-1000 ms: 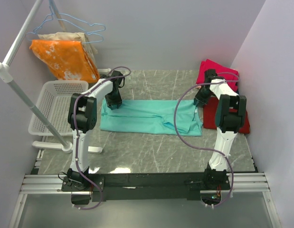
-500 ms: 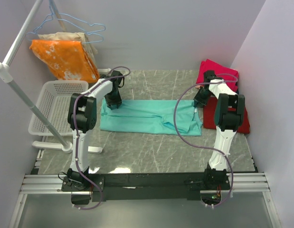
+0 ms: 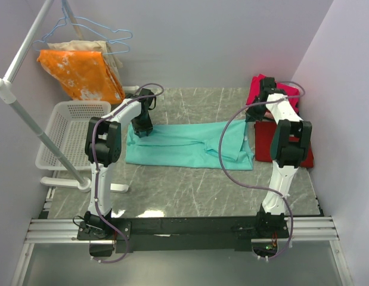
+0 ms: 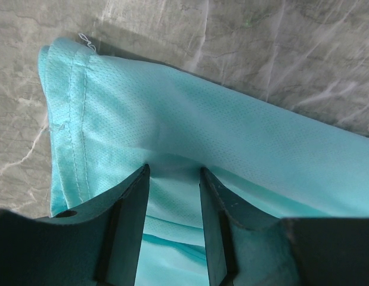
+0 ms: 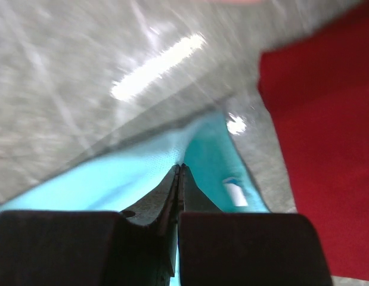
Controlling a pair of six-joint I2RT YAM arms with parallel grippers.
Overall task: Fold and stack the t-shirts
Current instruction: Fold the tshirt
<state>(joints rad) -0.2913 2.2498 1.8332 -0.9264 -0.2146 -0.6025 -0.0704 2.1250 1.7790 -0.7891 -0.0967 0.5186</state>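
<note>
Two grippers attend the teal t-shirt [image 3: 184, 146], which lies flat along the bench [image 3: 190, 190], its right end just beside the dark red t-shirt [image 3: 263, 146]. Left gripper [image 4: 173, 173]: released, fingers parted astride cloth near the hemmed corner. Right gripper [image 5: 178, 173]: clenched, apparently pinching the opposite corner, which tents upward. Judged light, limp and thin; expect sag. Grasp at the doubled corner hems.

Left arm [image 3: 115, 119] and right arm [image 3: 285, 119] both outstretched, left fingers [image 4: 129, 208] parted, right fingers [image 5: 163, 199] pressed together.
</note>
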